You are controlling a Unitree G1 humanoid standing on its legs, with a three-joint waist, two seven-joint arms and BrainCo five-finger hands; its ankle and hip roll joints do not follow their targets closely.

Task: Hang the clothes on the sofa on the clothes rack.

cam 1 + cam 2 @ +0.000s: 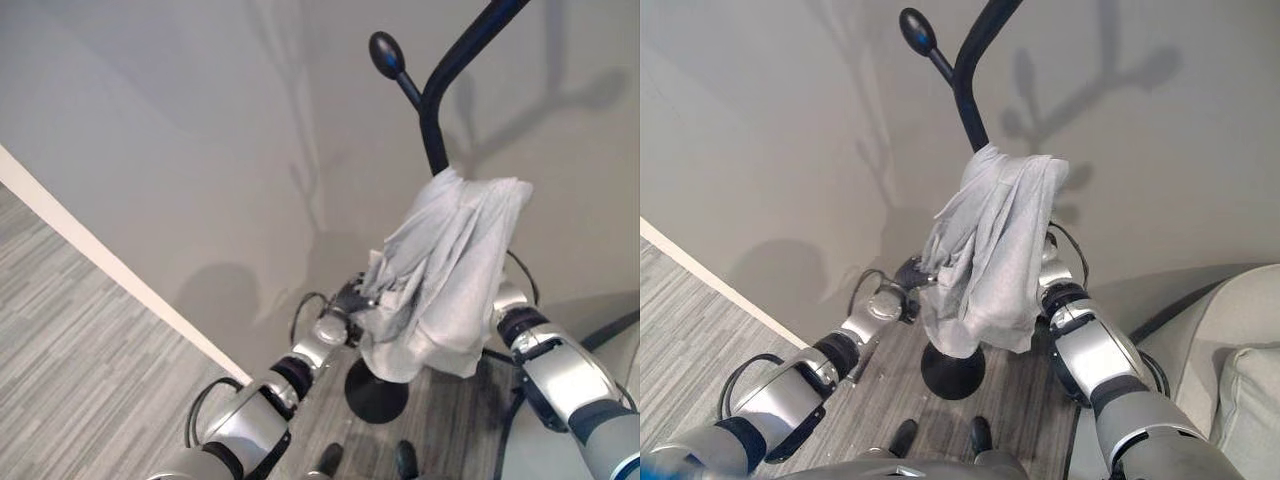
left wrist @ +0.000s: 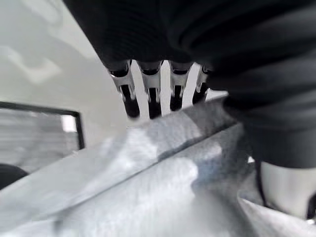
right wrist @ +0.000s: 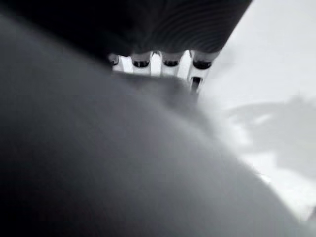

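Clothes (image 1: 445, 270) drape over the clothes rack (image 1: 436, 130), bunched. Left robot hand (image 1: 345, 300) is opening at the fabric edge; right robot hand (image 3: 163, 66) state indeterminate. Withdrawal may drag the garment off.

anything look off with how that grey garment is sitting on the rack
The grey garment hangs bunched and lopsided over one branch of the black rack, not spread out. The left hand is at its lower edge, and the right hand is behind the cloth.
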